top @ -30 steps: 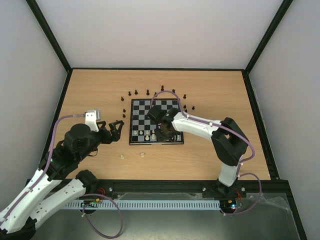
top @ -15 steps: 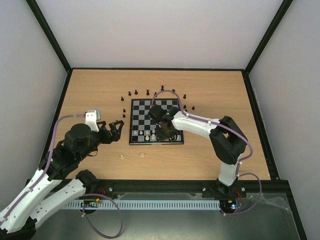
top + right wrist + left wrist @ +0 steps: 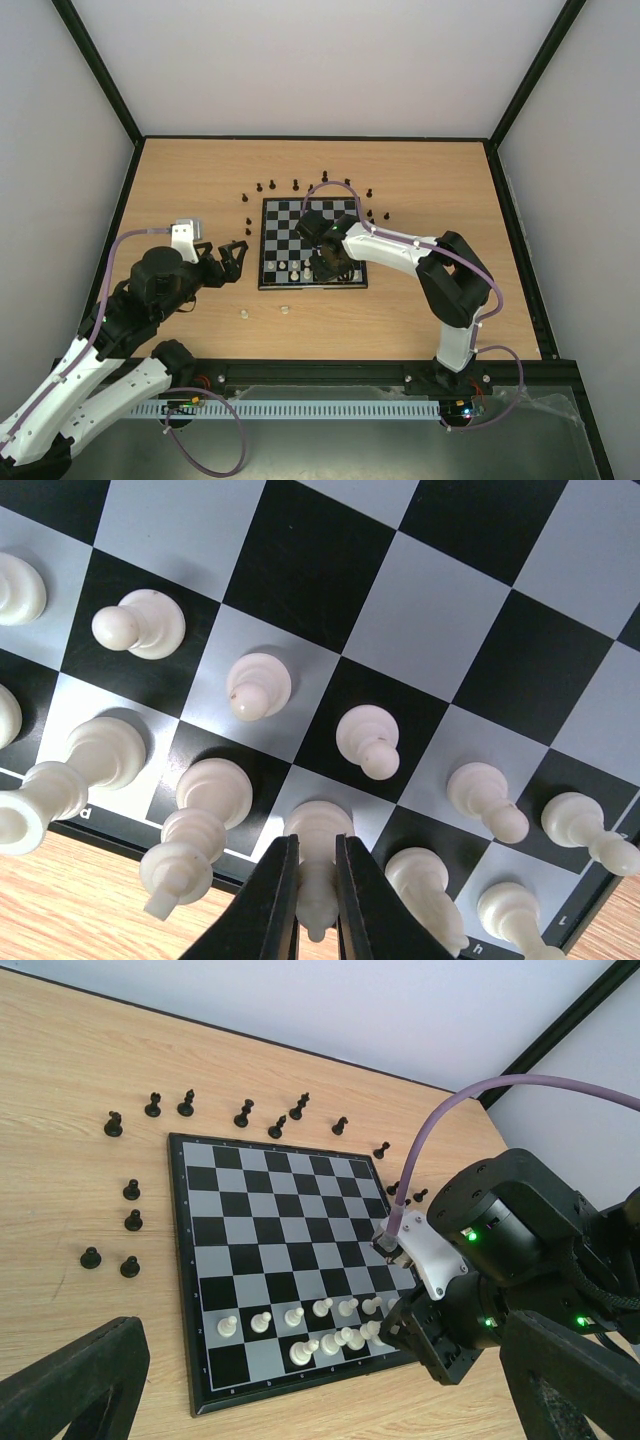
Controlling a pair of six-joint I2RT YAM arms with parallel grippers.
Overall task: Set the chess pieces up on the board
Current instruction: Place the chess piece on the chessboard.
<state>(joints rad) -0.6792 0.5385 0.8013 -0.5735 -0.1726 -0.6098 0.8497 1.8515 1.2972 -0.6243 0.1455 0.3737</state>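
The board (image 3: pixel 290 225) lies mid-table. Cream-white pieces (image 3: pixel 290 1317) stand on its two near rows. My right gripper (image 3: pixel 326 266) is low over the near right part of the board. In the right wrist view it (image 3: pixel 316 858) is shut on a white piece (image 3: pixel 318 825) that stands on a light square of the nearest row. Black pieces (image 3: pixel 272 185) stand on the table around the far, left and right sides of the board. My left gripper (image 3: pixel 234 257) is open and empty just left of the board, its fingers (image 3: pixel 70 1385) wide apart.
Two loose white pieces (image 3: pixel 243 313) (image 3: pixel 285 309) lie on the wood in front of the board. A knight (image 3: pixel 425 885) and a taller piece (image 3: pixel 205 820) stand close on either side of the held piece. Black frame rails edge the table.
My right arm has edged slightly left over the board's near rows. The left arm has not moved.
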